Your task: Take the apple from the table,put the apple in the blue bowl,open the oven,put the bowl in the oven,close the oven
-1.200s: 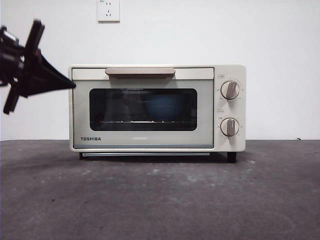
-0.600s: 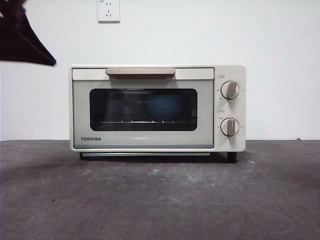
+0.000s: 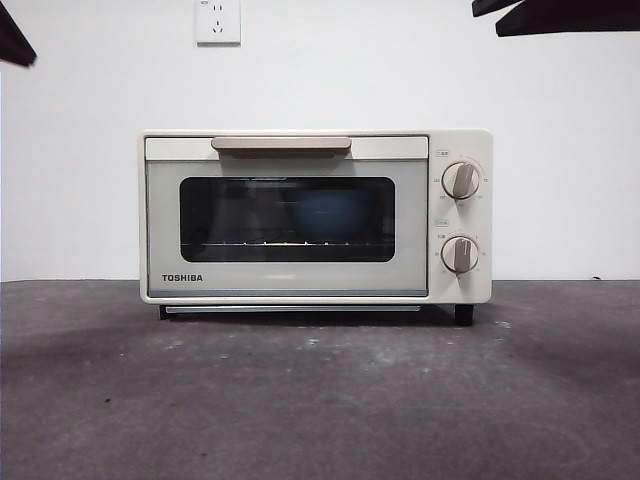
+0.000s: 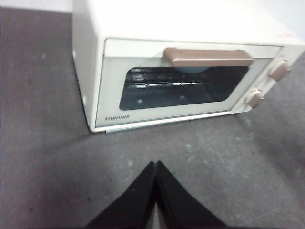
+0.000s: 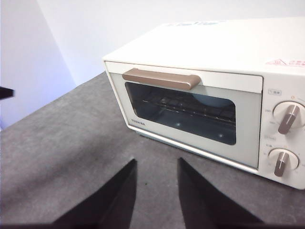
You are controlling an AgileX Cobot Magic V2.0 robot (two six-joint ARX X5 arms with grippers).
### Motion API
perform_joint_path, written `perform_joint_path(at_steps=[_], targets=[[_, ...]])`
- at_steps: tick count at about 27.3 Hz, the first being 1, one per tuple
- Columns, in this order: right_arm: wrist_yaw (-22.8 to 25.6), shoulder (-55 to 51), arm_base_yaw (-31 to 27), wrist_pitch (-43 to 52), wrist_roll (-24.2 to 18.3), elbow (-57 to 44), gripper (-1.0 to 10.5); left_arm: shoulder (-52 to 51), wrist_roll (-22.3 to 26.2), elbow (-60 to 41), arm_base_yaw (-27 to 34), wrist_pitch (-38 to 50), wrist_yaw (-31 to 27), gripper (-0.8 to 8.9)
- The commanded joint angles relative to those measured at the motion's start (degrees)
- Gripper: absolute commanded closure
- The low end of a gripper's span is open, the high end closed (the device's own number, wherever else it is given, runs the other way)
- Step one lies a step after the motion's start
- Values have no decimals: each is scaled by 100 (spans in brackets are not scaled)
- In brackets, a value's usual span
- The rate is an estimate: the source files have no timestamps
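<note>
Squarely door-forward, the oven (image 3: pixel 315 215) lengthwise across the table (image 3: pixel 320 400); left gripper (image 4: pixel 156 164) closed, empty; right gripper (image 5: pixel 157 162) parted, empty.

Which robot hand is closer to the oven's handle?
Hard to say; neither is clearly closer. The left hand hangs shut above the table in front of the oven, facing its handle. The right hand hangs open, off toward the knob side.

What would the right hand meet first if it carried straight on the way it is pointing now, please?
Most likely the oven. The right hand, open and empty, points over bare table toward the lower edge of the closed door; nothing lies between. Depth is hard to judge, so it might touch the table first.
</note>
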Motion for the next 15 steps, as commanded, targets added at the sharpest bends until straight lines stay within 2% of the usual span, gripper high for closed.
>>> perform_joint_path(at_steps=[1, 4, 7, 15], targets=[[2, 20, 42, 98, -87, -4, 830, -140, 111, 77, -31, 55, -28, 806], [2, 17, 42, 140, -83, -4, 851, -232, 107, 77, -31, 50, -28, 806], [-4, 17, 42, 133, -85, -4, 946, -234, 107, 77, -31, 11, -28, 806], [291, 17, 39, 13, -87, -4, 941, -223, 63, 77, -28, -7, -26, 806]])
